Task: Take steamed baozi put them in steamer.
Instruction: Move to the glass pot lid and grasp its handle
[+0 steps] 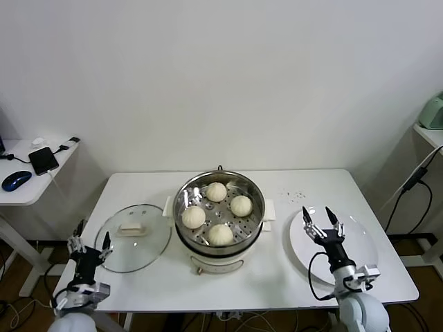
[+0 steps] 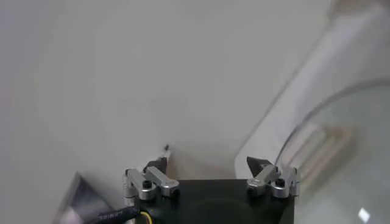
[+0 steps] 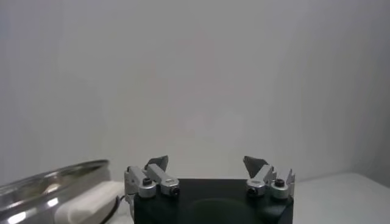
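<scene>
The shiny steel steamer (image 1: 181, 220) stands mid-table on its white base. Several cream-white baozi lie on its perforated tray, among them one at the back (image 1: 217, 191), one on the left (image 1: 193, 217) and one at the front (image 1: 221, 234). My right gripper (image 1: 321, 223) is open and empty above the white plate (image 1: 363, 256), right of the steamer. My left gripper (image 1: 91, 237) is open and empty at the table's left edge, beside the glass lid (image 1: 154, 245). The steamer's rim (image 3: 49, 185) shows in the right wrist view. Both grippers also show in their own wrist views, left (image 2: 210, 163) and right (image 3: 206, 163), jaws wide apart.
The glass lid with a cream handle (image 1: 132, 227) lies flat left of the steamer; its edge (image 2: 341, 122) shows in the left wrist view. A side table at far left holds a phone (image 1: 43, 160) and a blue mouse (image 1: 15, 180). Cables hang at the right.
</scene>
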`<state>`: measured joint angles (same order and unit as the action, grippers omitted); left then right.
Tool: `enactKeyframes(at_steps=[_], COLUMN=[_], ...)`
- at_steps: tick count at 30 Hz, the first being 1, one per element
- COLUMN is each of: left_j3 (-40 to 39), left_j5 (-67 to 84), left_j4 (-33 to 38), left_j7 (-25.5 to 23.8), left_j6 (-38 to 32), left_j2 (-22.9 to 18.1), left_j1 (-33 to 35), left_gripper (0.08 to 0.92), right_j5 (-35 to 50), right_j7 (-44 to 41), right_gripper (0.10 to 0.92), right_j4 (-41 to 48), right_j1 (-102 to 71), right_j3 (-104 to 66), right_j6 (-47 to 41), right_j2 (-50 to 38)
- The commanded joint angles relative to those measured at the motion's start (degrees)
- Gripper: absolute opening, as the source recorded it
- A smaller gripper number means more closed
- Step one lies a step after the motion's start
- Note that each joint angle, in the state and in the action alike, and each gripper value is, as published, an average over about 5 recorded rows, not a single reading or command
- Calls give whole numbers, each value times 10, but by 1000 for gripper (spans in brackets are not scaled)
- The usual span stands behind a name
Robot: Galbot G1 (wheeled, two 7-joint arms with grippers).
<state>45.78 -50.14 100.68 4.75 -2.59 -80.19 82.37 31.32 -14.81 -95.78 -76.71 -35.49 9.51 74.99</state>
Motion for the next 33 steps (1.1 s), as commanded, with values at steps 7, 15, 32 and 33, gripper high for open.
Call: enactKeyframes(at_steps=[7,15,32,33], left_j3=[-57,-93,-121,-121], left_j5=[-273,-259,-285,-286], left_j4=[-61,-86,-155,-158], left_j7=[-42,-50,-34,-33], left_j6=[-16,-6,7,8], left_j2=[96,94,82,82], left_j1=[-50,-65,-111,-114], left_gripper=[823,823,823,823], right_j5=[-2,-3,-3,-3], right_j7=[5,4,4,4], right_gripper=[823,823,823,823], right_j4=[6,7,12,12], right_j1=[-26,-32,-40,-40], right_j3=[0,0,-1,-1], right_j6=[12,14,21,22], right_j2=[7,5,3,3])
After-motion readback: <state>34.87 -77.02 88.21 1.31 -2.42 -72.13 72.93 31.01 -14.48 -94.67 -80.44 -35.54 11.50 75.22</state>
